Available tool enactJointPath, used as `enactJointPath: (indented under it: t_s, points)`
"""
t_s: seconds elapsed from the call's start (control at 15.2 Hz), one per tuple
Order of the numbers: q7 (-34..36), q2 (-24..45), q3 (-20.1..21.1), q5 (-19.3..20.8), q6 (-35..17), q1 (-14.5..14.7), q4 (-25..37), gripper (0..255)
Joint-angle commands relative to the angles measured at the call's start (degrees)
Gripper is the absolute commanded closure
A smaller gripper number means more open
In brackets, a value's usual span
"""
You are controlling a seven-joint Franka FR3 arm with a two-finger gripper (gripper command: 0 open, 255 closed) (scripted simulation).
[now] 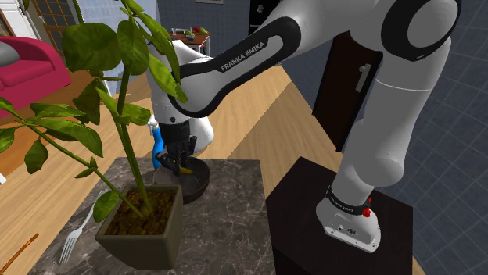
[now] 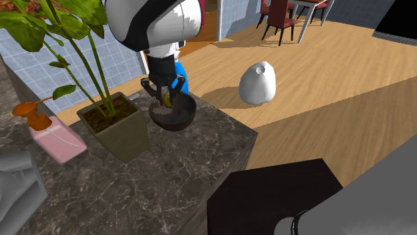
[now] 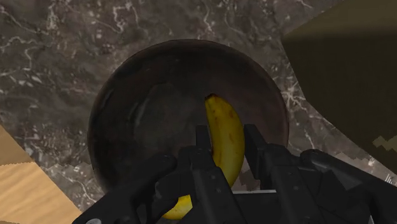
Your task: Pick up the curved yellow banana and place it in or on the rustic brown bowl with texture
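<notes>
Over the dark brown bowl (image 3: 127, 133) the black gripper (image 3: 227, 143) hangs with both fingers pinched against the yellow banana (image 3: 224, 118), which sits about level with the bowl's rim; whether it touches the inside I cannot tell. Just beside the bowl stands the potted plant (image 2: 117, 130), its leaves crowding the arm. Opposite the pot, the marble counter (image 2: 174, 180) ends close to the bowl, with bare stone from the bowl toward the stand (image 1: 313, 226)

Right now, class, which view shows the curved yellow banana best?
The wrist view: the curved yellow banana sits clasped between the black fingers over the dark brown bowl. The shoulder and second exterior views show just a yellow sliver.
</notes>
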State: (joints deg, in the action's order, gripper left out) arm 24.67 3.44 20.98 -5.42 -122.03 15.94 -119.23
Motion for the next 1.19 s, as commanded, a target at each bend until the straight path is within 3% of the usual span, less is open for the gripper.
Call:
enactJointPath:
  t_s: [0.0,0.26,0.79,0.86,1.12]
  points:
    - [0.1,0.9,0.0,0.3,-1.6,0.1,-0.8,255]
    - [0.3,2.6,0.0,0.8,-4.8,0.2,-2.3,255]
    - [0.3,2.6,0.0,0.8,-4.8,0.2,-2.3,255]
    - [0.3,2.6,0.0,0.8,-4.8,0.2,-2.3,0]
    - [0.3,2.6,0.0,0.8,-4.8,0.2,-2.3,0]
